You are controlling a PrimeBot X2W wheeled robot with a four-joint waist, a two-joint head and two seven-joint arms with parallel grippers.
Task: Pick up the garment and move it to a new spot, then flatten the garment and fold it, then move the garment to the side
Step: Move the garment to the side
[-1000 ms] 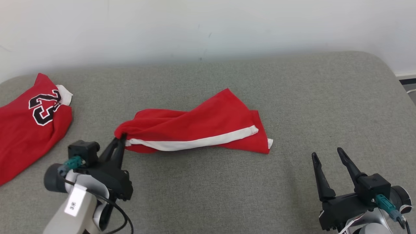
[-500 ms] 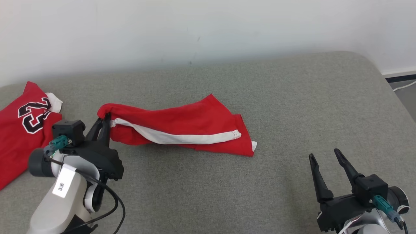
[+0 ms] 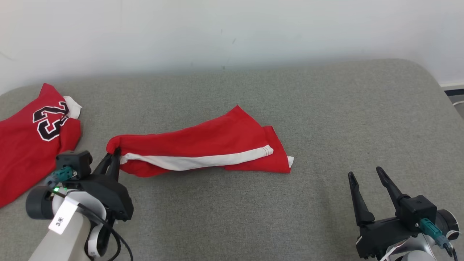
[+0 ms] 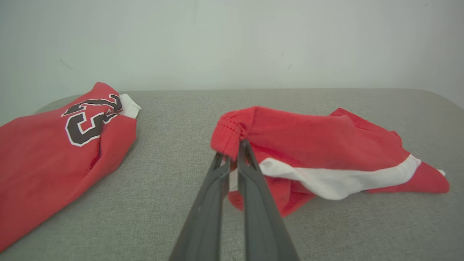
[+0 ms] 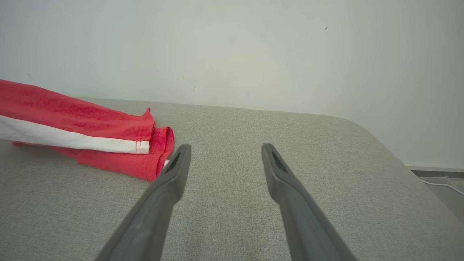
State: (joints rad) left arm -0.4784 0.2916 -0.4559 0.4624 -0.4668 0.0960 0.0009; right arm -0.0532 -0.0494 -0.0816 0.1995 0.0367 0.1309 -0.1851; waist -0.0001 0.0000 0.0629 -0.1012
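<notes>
Garment (image 3: 203,143) dragged left toward jersey (image 3: 29,152), bunched end clamped in left pincer (image 3: 113,154), right pincer (image 3: 364,172) spread, well apart

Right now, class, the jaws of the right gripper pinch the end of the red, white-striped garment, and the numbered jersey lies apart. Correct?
Wrong arm: the jaws of the left gripper pinch the garment, as the left wrist view shows; the rest holds.

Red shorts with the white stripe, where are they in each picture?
Head view: the red shorts lie left of centre, their left end pinched in the left gripper.
Left wrist view: centre to right, bunched end at the closed gripper.
Right wrist view: at the left edge, left of the open right gripper.
Shared landmark: the grey cushion's rounded right corner.
</notes>
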